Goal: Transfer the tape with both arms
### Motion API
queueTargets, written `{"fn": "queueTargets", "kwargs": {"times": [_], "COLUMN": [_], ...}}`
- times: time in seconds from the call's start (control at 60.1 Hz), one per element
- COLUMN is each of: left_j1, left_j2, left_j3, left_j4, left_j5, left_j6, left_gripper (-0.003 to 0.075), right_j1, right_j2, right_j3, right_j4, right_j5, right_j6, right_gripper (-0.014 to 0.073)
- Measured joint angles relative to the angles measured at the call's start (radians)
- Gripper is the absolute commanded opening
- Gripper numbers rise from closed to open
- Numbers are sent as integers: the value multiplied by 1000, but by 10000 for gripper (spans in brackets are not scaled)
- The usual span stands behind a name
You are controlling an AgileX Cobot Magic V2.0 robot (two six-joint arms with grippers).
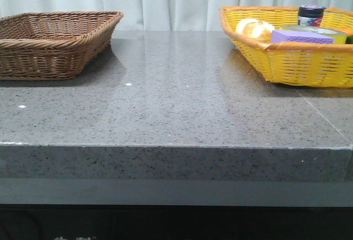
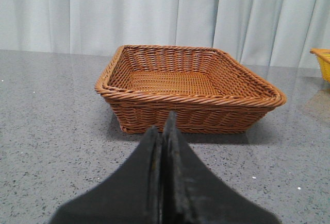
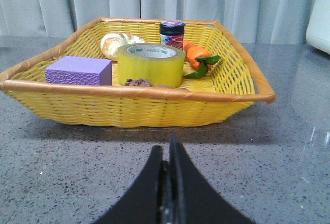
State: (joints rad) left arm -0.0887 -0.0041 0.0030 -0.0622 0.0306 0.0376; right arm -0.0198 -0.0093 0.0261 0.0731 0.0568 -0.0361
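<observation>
The yellow-green tape roll (image 3: pixel 151 64) lies flat in the middle of the yellow basket (image 3: pixel 134 105); in the front view only its top edge (image 1: pixel 314 30) shows behind the purple sponge block. My right gripper (image 3: pixel 166 149) is shut and empty, low over the counter a little in front of the yellow basket. My left gripper (image 2: pixel 162 126) is shut and empty, in front of the brown wicker basket (image 2: pixel 191 112). Neither arm shows in the front view.
The yellow basket (image 1: pixel 287 63) at the back right also holds a purple sponge block (image 3: pixel 78 70), a bread roll (image 3: pixel 114 44), a dark jar (image 3: pixel 171 33), a toy carrot (image 3: pixel 196 55) and a small brown item (image 3: pixel 137 82). The brown basket (image 1: pixel 49 58) stands at the back left. Grey stone counter (image 1: pixel 176 113).
</observation>
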Motion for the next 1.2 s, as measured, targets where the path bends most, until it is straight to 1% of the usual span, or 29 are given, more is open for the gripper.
{"fn": "queueTargets", "kwargs": {"times": [0.932,1.065,1.198], "left_j1": [0,0,0], "left_j2": [0,0,0], "left_j3": [0,0,-2], "left_j4": [0,0,0], "left_j5": [0,0,-38], "left_j6": [0,0,0], "left_gripper": [-20,-20,-20], "right_j1": [0,0,0], "right_j2": [0,0,0], "right_j3": [0,0,-3], "right_j4": [0,0,17], "right_j5": [0,-18,-23], "right_j6": [0,0,0], "right_gripper": [-67,-67,-67]}}
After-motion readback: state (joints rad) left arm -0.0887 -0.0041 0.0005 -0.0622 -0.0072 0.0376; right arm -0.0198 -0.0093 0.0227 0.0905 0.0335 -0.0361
